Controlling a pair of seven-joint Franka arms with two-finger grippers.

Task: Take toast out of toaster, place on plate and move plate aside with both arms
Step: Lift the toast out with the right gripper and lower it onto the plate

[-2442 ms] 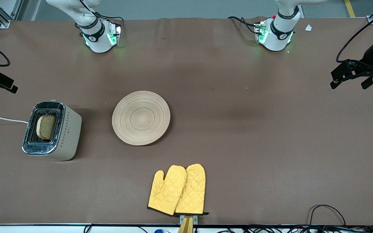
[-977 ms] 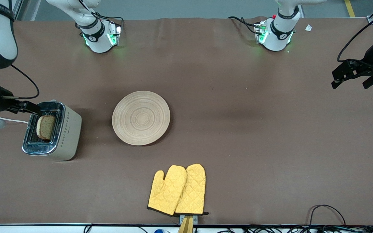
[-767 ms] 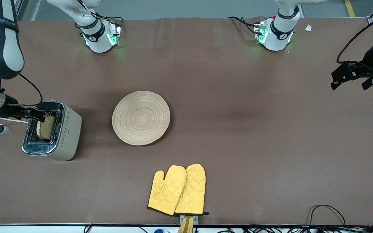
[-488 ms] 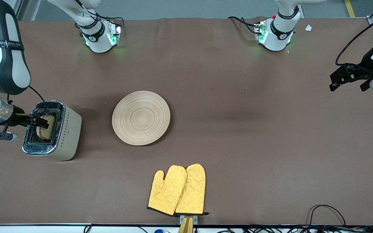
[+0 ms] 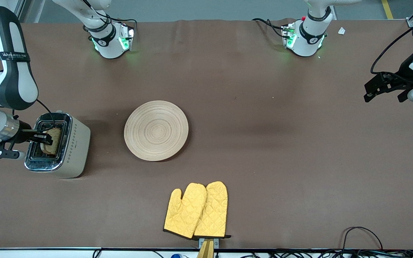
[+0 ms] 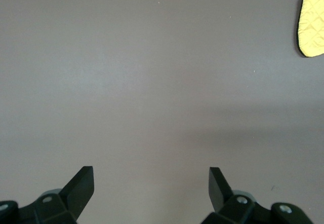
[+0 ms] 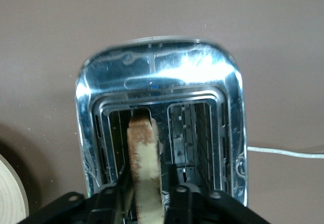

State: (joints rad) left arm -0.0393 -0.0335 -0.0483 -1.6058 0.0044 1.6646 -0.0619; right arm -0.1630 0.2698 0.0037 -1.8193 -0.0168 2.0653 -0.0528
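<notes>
The toast [image 5: 53, 138] stands upright in a slot of the steel toaster [image 5: 75, 147] at the right arm's end of the table. My right gripper [image 5: 46, 139] is over the toaster, its fingers still closing on either face of the slice. In the right wrist view the toast [image 7: 143, 148] sits between the right gripper's [image 7: 147, 191] black fingers, inside the toaster [image 7: 157, 64]. The round beige wooden plate [image 5: 156, 130] lies empty mid-table, beside the toaster. My left gripper [image 5: 384, 87] waits open and empty at the left arm's end; it [image 6: 151, 183] shows over bare cloth.
Two yellow quilted oven mitts [image 5: 197, 211] lie near the front edge, nearer the camera than the plate; one mitt's corner [image 6: 313, 21] shows in the left wrist view. A white cord [image 7: 283, 153] runs from the toaster. The plate's rim [image 7: 10, 193] shows beside the toaster.
My right arm came in from the table's end, moved over the toaster and lowered its fingers around the toast. The left gripper shifted only slightly. Plate and mitts have not moved.
</notes>
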